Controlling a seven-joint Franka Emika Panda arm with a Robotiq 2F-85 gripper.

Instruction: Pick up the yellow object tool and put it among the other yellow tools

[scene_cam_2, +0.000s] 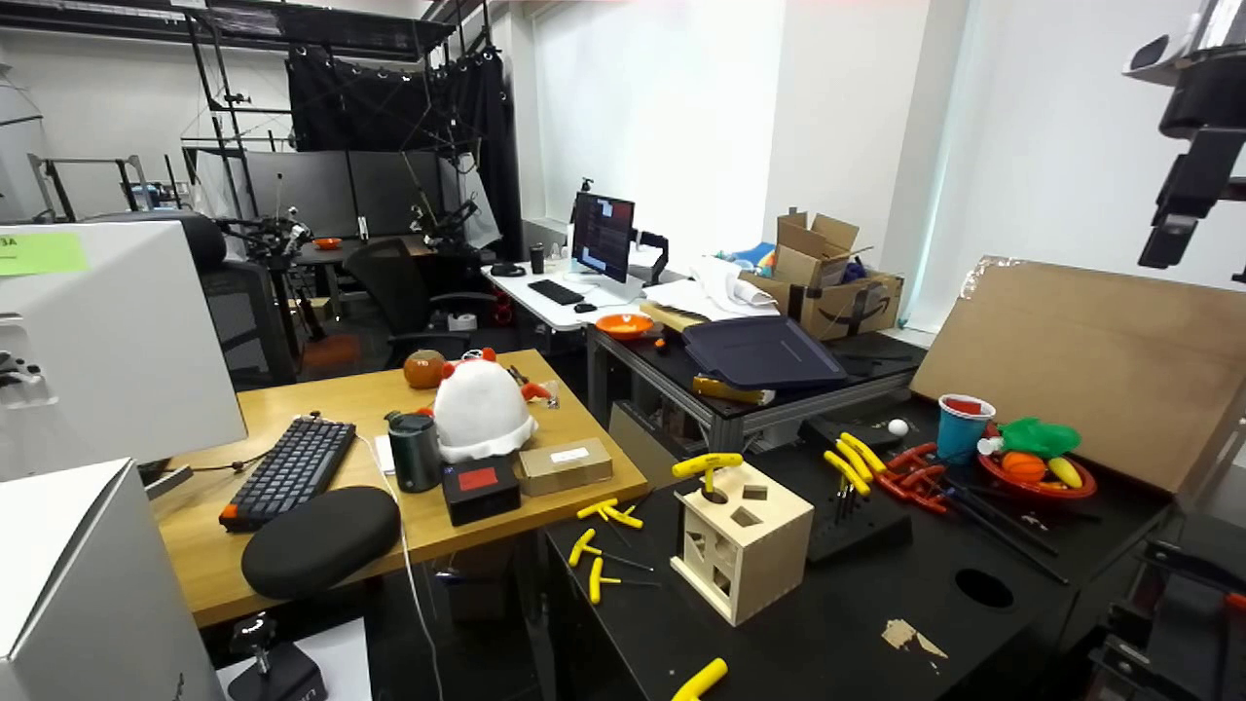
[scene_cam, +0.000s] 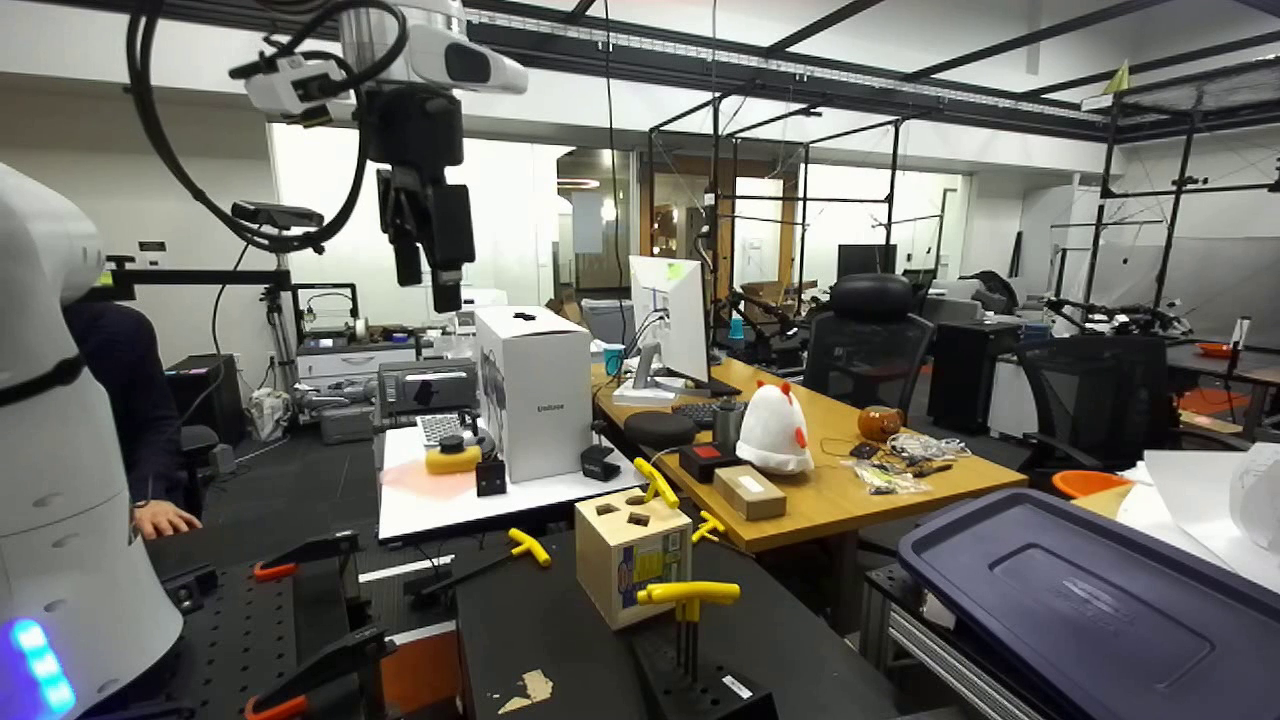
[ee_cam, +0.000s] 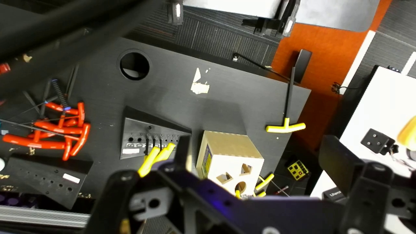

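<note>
Wooden box (scene_cam_2: 774, 560), one, holds one yellow T-handle (scene_cam_2: 709, 464); black stands (ee_cam: 141, 128) number two.

"Unitree" on tall white cardboard box (scene_cam: 535, 395); "3A" on green paper note (scene_cam_2: 44, 253); "Ulan…" on small black block (ee_cam: 335, 194).

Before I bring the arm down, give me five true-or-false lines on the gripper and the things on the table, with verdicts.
1. The gripper is open. True.
2. No yellow tool sticks out past the table. False: the shaft of a lone yellow tool reaches beyond an edge of the table.
3. A yellow T-handle stands up from the top of the wooden box. True.
4. The red-handled tools overlap one another. True.
5. The stand beside the box holds red-handled tools. False: that black stand holds yellow tools.
</note>
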